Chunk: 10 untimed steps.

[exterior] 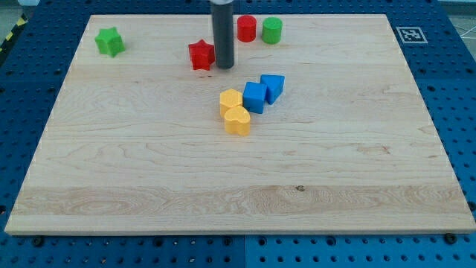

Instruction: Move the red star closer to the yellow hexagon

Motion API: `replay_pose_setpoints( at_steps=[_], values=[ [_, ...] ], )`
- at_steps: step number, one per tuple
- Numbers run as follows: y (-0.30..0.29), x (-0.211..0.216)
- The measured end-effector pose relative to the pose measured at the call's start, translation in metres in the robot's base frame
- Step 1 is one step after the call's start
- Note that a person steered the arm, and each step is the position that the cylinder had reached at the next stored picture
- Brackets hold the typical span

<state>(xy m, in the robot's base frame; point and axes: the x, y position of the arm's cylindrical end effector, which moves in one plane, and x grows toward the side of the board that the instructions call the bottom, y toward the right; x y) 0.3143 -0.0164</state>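
So the setup is a pale wooden board (149, 171) sitting on a blue perforated table (457, 67). Going from the left: a green star-shaped block (109, 42) sits way up in the upper left of the frame, on its own. Next, at upper centre-left, is the red star-shaped block (201, 55), and my tip (224, 66) is right at its right-hand side, touching or as good as, it's hard to call. No hand here, only a dark rod, so nothing is grabbed or held. Below and right of the star, near the middle of the frame, the yellow hexagon block (231, 101) touches a yellow heart-shaped block (238, 120) just under it. Right beside those sit a blue cube (255, 97) and a blue wedge-ish block (273, 87), touching. Up top, right of the rod, are a red cylinder (246, 28) and a green cylinder (271, 30), close together.
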Motion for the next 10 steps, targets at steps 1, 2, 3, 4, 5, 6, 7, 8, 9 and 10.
replay_pose_setpoints(
  at_steps=[1, 2, 3, 4, 5, 6, 7, 8, 9, 10],
  values=[
    [0.010, -0.044],
    [0.005, -0.071],
    [-0.021, -0.074],
    [-0.050, -0.072],
    [-0.058, -0.064],
    [-0.058, -0.041],
    [-0.058, -0.039],
    [-0.058, 0.001],
    [-0.058, 0.015],
    [-0.058, 0.024]
  ],
)
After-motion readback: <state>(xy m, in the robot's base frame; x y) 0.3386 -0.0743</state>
